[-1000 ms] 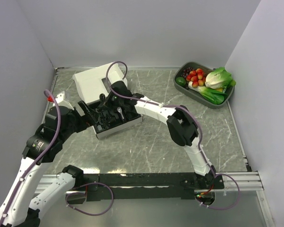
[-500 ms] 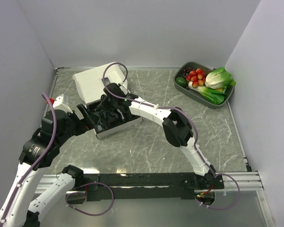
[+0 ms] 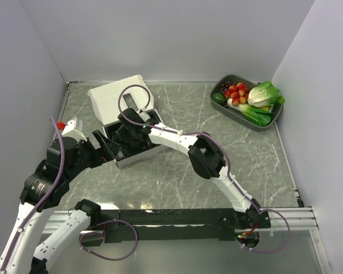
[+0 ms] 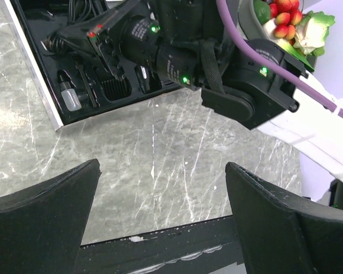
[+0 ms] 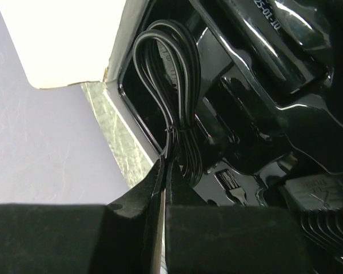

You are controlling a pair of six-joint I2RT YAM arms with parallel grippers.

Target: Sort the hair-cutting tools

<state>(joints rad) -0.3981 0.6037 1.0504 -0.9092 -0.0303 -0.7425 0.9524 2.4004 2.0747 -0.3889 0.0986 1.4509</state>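
Turning a little over the last second, the right gripper point(image 5: 164, 171) has come down lower over the left part of the black tray point(image 3: 142, 155), and the elbow has swung in behind it. Now look at the wrist view: its fingers are pinched nearly together, right on the tail of a looped black cord point(image 5: 170, 74) lying in a side pocket. My read is that it has the cord, so that looks like the next piece out. The clipper point(image 5: 277, 31), as best I can tell, is that glossy black body lying in its slot, untouched.

Meanwhile the left gripper point(image 4: 163, 168) has eased back off the tray. Its arm is folded low and it hovers over the bare table point(image 4: 177, 171) just beside the tray's near edge, fingers spread wide and holding nothing.
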